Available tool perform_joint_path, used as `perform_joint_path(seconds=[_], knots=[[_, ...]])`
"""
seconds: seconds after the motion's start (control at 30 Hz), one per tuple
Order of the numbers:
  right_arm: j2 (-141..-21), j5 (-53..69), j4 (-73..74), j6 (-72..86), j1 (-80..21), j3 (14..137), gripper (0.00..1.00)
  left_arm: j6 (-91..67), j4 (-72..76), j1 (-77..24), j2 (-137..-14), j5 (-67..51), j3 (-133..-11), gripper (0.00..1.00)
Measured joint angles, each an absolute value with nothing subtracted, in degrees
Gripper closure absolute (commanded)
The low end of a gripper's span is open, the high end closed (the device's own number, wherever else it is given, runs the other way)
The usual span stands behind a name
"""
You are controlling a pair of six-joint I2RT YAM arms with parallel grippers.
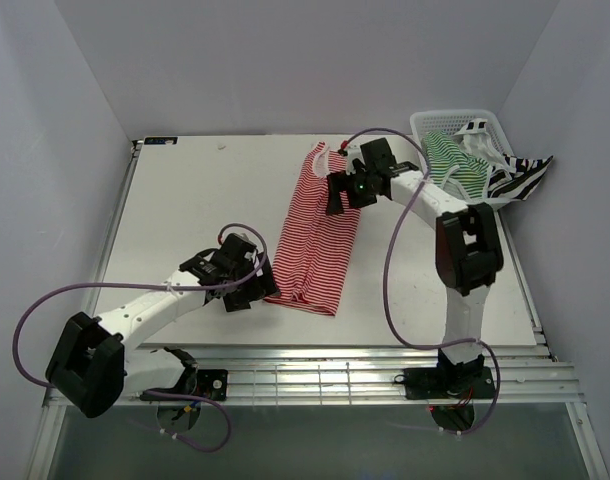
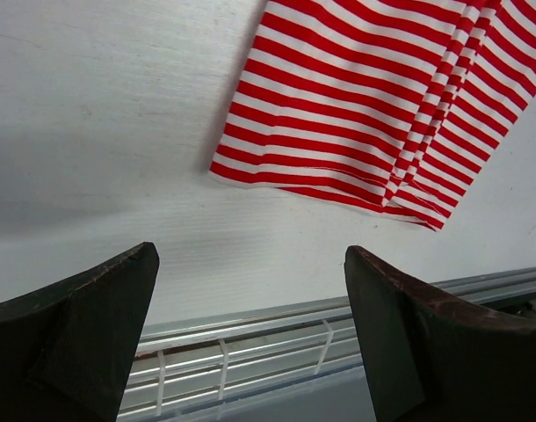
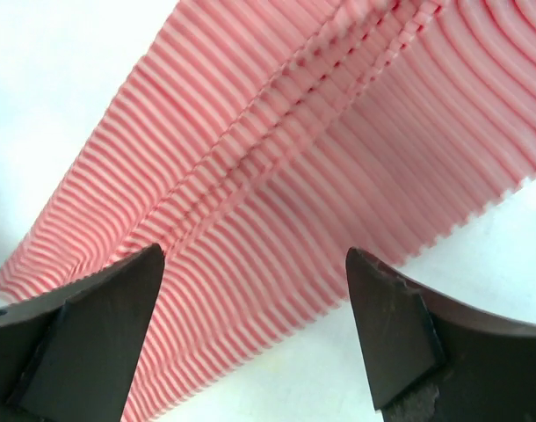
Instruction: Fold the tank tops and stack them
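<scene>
Thin red stripes on white, that's the red-and-white tank top, striped evenly from one end to the other. Through the right wrist camera the same red washes out to a pale pink. The basket is a white lattice. In it, the green-and-white tank top shows fine green lines and the black-and-white tank top broad black bands. The table is plain white. The left arm and right arm are white with black joints, and the cables are purple. The left gripper has black fingers, and so does the right gripper.
</scene>
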State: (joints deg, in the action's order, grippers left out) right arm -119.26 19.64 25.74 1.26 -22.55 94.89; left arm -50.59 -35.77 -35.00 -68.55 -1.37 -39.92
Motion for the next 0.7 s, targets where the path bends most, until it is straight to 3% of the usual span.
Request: perform_joint_path(seconds=[0.23,0.43,0.53,0.7], knots=[[-88.31,20.75,15.49,10.37,-25.69,62.96,0.1,-48.05,-27.73,-34.98,-72.82,-4.01,-37.91,0.02],[-79.29,19.81,11.38,22.57,-33.17,40.64,0.1,-47.42,-24.77,-34.48,-75.9,-4.12,-36.67,0.03],[-77.62,19.38,10.59,27.88,-36.1,34.94,0.1,-47.44,-23.33,-33.82,-75.42,-4.29,-35.86,0.09],[-75.07,18.96,4.8,35.33,-38.02,31.29,0.08,-47.55,-20.6,-32.36,-75.13,-4.56,-34.33,0.3]])
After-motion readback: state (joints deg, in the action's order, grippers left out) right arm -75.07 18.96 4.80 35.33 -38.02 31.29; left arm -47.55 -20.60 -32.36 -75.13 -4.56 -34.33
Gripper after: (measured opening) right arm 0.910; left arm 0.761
